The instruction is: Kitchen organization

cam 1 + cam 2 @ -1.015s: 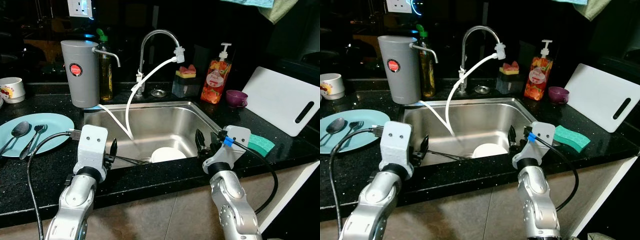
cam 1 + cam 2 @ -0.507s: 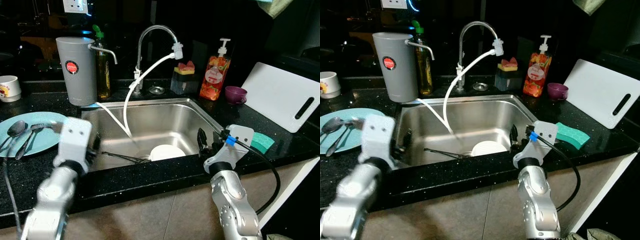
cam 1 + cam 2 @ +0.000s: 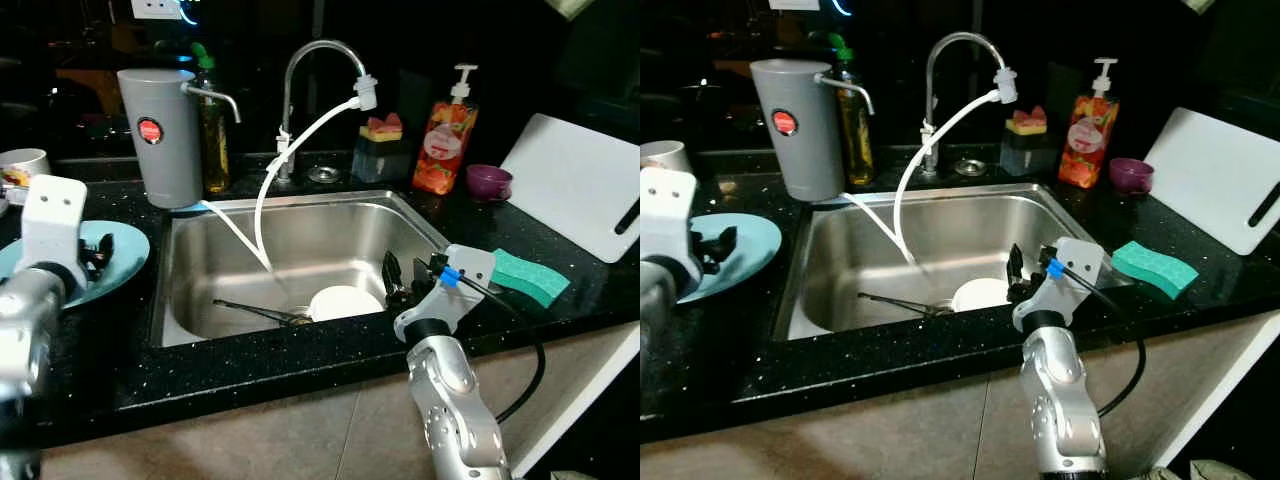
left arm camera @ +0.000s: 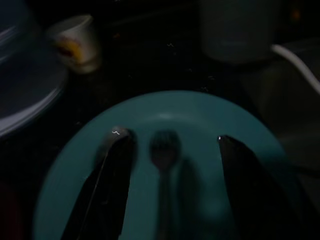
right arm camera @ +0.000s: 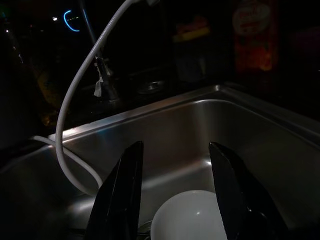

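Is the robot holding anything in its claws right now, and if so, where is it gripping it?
Nothing is held. The left gripper hangs open above the blue plate with its fork; the right gripper is open over the sink.

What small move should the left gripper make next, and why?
Probably lower the left gripper onto the fork. Its fingers are open above the blue plate, the fork lies between them, and a spoon sits by one finger, so closing now would grasp nothing.

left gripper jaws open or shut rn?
Open. The left gripper hangs over the teal plate, jaws spread either side of a fork.
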You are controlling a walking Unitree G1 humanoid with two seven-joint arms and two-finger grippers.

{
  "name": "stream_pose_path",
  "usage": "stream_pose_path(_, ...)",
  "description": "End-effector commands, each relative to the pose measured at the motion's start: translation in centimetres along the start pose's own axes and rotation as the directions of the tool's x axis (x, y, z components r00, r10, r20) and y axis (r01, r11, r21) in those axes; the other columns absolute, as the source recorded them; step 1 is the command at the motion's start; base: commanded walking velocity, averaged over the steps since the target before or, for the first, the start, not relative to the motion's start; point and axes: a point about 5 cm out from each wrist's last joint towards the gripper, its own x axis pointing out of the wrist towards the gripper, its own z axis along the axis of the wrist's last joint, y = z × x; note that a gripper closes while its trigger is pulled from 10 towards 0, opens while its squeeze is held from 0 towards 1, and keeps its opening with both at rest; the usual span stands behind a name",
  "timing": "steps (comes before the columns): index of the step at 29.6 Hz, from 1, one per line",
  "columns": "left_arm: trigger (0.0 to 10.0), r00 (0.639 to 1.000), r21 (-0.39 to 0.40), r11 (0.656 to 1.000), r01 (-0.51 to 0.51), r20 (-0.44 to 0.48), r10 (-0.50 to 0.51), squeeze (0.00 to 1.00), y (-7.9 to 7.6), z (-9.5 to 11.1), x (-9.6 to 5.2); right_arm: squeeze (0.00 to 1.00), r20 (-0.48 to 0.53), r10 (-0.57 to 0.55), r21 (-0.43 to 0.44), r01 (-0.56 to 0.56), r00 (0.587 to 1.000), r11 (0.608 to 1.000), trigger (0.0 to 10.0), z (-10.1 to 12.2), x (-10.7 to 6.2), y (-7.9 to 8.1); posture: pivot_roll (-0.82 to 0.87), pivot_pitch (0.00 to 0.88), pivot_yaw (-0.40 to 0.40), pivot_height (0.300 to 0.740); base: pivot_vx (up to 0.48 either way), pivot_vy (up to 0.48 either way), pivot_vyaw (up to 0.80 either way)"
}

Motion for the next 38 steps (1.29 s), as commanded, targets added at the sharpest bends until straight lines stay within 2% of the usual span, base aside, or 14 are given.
stream_pose_path(1, 10.0, 0.998, -0.039, 0.999, 0.003, -0.069, -0.006, 0.0, 0.5, -0.3, 1.1, 0.0, 0.007, -0.025, -0.006, 0.025, 1.0, 1.0, 10.0, 0.0, -0.3, -0.5, 0.21, 0.063, -0.008, 0.74, 0.0, 0.0, 0.0)
stream_pose_path(8, 10.0, 0.988, -0.125, 0.992, -0.02, -0.153, 0.0, 0.02, 0.7, -1.0, 2.8, 0.0, 0.017, -0.04, -0.009, 0.04, 0.999, 0.999, 10.0, 0.1, -0.4, -0.8, 0.2, 0.051, -0.002, 0.74, 0.0, 0.0, 0.0)
stream_pose_path(9, 10.0, 0.984, -0.136, 0.991, -0.01, -0.176, -0.014, 0.56, 0.5, -1.3, 3.3, 0.0, 0.022, -0.04, -0.011, 0.04, 0.999, 0.999, 10.0, 0.2, -0.3, -0.8, 0.19, 0.049, -0.003, 0.74, 0.0, 0.0, 0.0)
stream_pose_path(10, 10.0, 0.983, -0.134, 0.991, -0.004, -0.184, -0.021, 0.82, 0.3, -1.4, 3.4, 0.0, 0.024, -0.04, -0.012, 0.04, 0.999, 0.999, 10.0, 0.3, -0.3, -0.8, 0.19, 0.049, -0.003, 0.74, 0.0, 0.0, 0.0)
stream_pose_path(11, 10.0, 0.98, -0.13, 0.992, 0.001, -0.198, -0.027, 1.0, 0.1, -1.6, 3.6, 0.0, 0.031, -0.039, -0.016, 0.039, 0.999, 0.999, 10.0, 0.5, -0.2, -0.8, 0.18, 0.047, 0.0, 0.74, 0.0, 0.0, 0.0)
stream_pose_path(18, 10.0, 0.968, -0.105, 0.994, -0.04, -0.25, 0.012, 1.0, 0.5, -2.5, 3.8, 0.0, 0.035, -0.053, -0.024, 0.054, 0.998, 0.998, 10.0, 0.7, -0.4, -1.3, 0.17, 0.055, 0.0, 0.74, 0.0, 0.0, 0.0)
stream_pose_path(19, 10.0, 0.962, -0.103, 0.994, -0.045, -0.274, 0.016, 0.0, 0.7, -3.0, 3.8, 0.0, 0.031, -0.054, -0.025, 0.055, 0.998, 0.998, 10.0, 0.6, -0.5, -1.3, 0.17, 0.059, -0.003, 0.74, 0.0, 0.0, 0.0)
stream_pose_path(30, 10.0, 0.931, -0.193, 0.981, -0.011, -0.359, -0.06, 0.0, -0.2, -5.3, 3.6, 0.0, 0.022, -0.047, -0.026, 0.048, 0.999, 0.999, 10.0, 0.5, -0.6, -1.2, 0.17, 0.066, -0.009, 0.74, 0.0, 0.0, 0.0)
stream_pose_path(31, 8.7, 0.93, -0.196, 0.98, -0.012, -0.362, -0.061, 0.0, -0.2, -5.4, 3.6, 0.0, 0.022, -0.047, -0.027, 0.047, 0.999, 0.999, 10.0, 0.5, -0.6, -1.2, 0.17, 0.066, -0.009, 0.74, 0.0, 0.0, 0.0)
stream_pose_path(32, 4.7, 0.927, -0.198, 0.98, -0.019, -0.371, -0.057, 0.0, -0.2, -5.7, 3.5, 0.0, 0.021, -0.047, -0.027, 0.047, 0.999, 0.999, 10.0, 0.5, -0.6, -1.2, 0.17, 0.072, -0.011, 0.74, 0.0, 0.0, 0.0)
stream_pose_path(33, 4.7, 0.925, -0.199, 0.98, -0.024, -0.377, -0.054, 0.0, -0.2, -5.8, 3.4, 0.0, 0.021, -0.046, -0.027, 0.047, 0.999, 0.999, 10.0, 0.5, -0.6, -1.2, 0.17, 0.072, -0.011, 0.74, 0.0, 0.0, 0.0)
stream_pose_path(34, 3.4, 0.922, -0.2, 0.979, -0.031, -0.384, -0.049, 0.0, -0.1, -6.0, 3.4, 0.0, 0.02, -0.046, -0.027, 0.047, 0.999, 0.999, 10.0, 0.5, -0.6, -1.2, 0.17, 0.072, -0.011, 0.74, 0.0, 0.0, 0.0)
stream_pose_path(36, 1.6, 0.919, -0.208, 0.977, -0.042, -0.392, -0.044, 0.0, 0.0, -6.2, 3.3, 0.0, 0.019, -0.044, -0.028, 0.045, 0.999, 0.999, 10.0, 0.5, -0.6, -1.2, 0.17, 0.073, -0.014, 0.74, 0.0, 0.0, 0.0)
stream_pose_path(38, 1.6, 0.918, -0.21, 0.977, -0.048, -0.395, -0.04, 0.0, 0.0, -6.3, 3.3, 0.0, 0.018, -0.043, -0.028, 0.044, 0.999, 0.999, 10.0, 0.5, -0.6, -1.2, 0.17, 0.073, -0.014, 0.74, 0.0, 0.0, 0.0)
